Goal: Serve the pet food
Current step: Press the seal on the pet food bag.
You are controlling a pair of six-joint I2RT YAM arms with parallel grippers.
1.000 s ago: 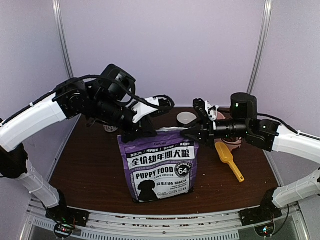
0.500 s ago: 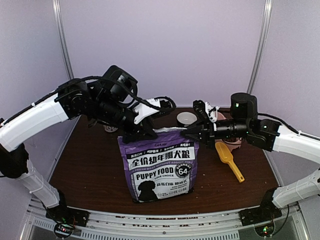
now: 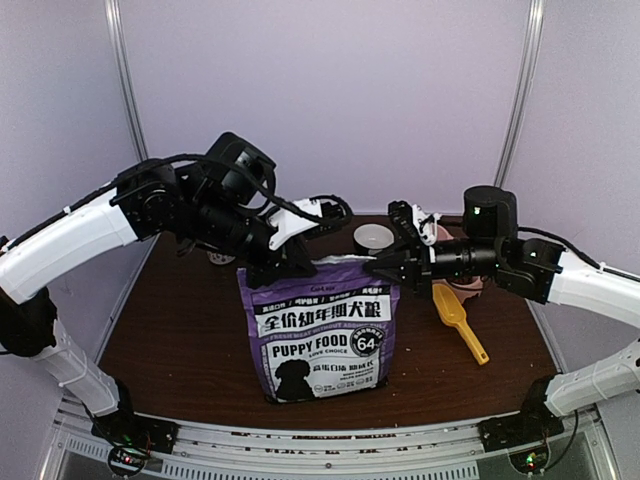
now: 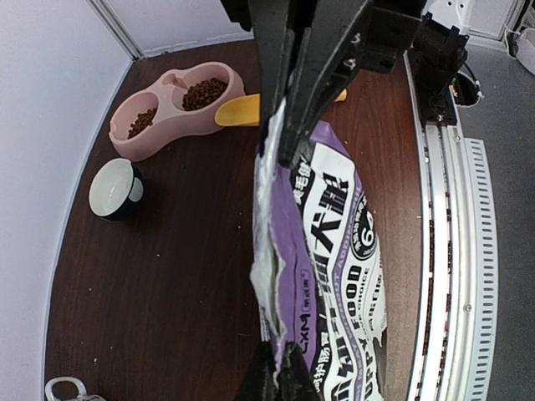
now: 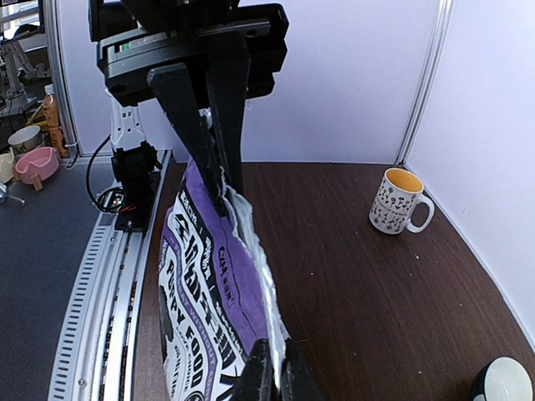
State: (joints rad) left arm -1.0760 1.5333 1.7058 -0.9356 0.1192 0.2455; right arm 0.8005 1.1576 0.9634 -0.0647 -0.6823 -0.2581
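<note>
The purple "PUPPY FOOD" bag (image 3: pixel 318 335) stands upright mid-table, its top torn open along a ragged white edge. My left gripper (image 3: pixel 272 268) is shut on the bag's top left corner, seen in the left wrist view (image 4: pixel 278 380) pinching the edge. My right gripper (image 3: pixel 378 266) is shut on the top right corner, seen in the right wrist view (image 5: pixel 276 376). The kibble inside the bag is hidden. Brown kibble (image 4: pixel 204 93) lies in both cups of the pink double bowl (image 4: pixel 171 117). The bag also shows in the wrist views (image 4: pixel 334 251) (image 5: pixel 209 284).
A yellow scoop (image 3: pixel 457 320) lies on the table right of the bag, near the pink bowl (image 3: pixel 470 285). A black-and-white round bowl (image 3: pixel 373 238) stands behind the bag. A patterned mug (image 5: pixel 398 201) stands at the far left.
Both grippers keep their hold on the bag's top corners. The bag's top and the arms have shifted slightly to the right.
</note>
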